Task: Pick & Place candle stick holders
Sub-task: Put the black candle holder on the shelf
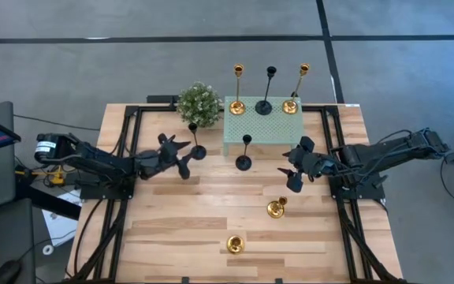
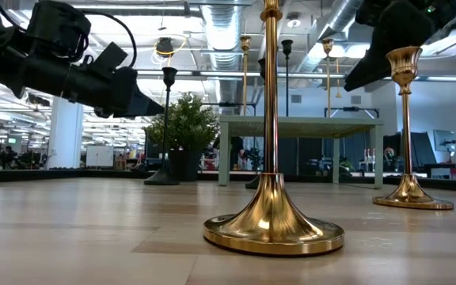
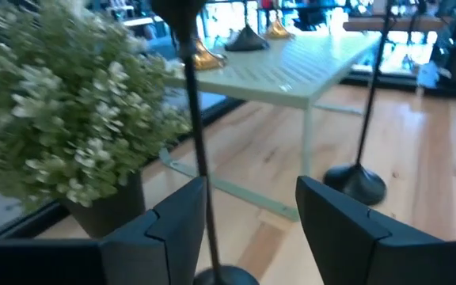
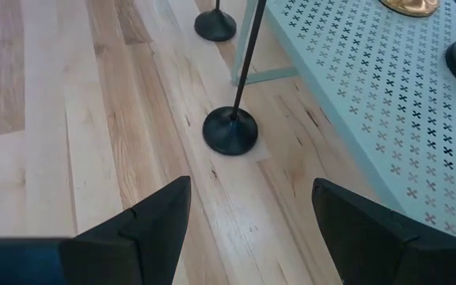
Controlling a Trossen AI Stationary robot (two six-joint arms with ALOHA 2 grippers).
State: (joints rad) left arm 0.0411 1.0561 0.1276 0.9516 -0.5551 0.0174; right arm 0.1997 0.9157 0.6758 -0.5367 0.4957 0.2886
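Black slim-stemmed candle holder (image 1: 195,147) stands just ahead of the left gripper's (image 1: 181,155) open jaws, off to one side; right gripper (image 1: 292,171) hovers open, empty

Bright overhead light, blurry left-wrist view

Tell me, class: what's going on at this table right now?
Two robot arms are sorting candle holders. Three holders already stand on the green stand: gold, black, gold. The left gripper is open and nearing the stem of a black holder beside the plant, not yet gripping. The right gripper hovers open, facing another black holder in front of the stand. Two gold holders wait on the table.
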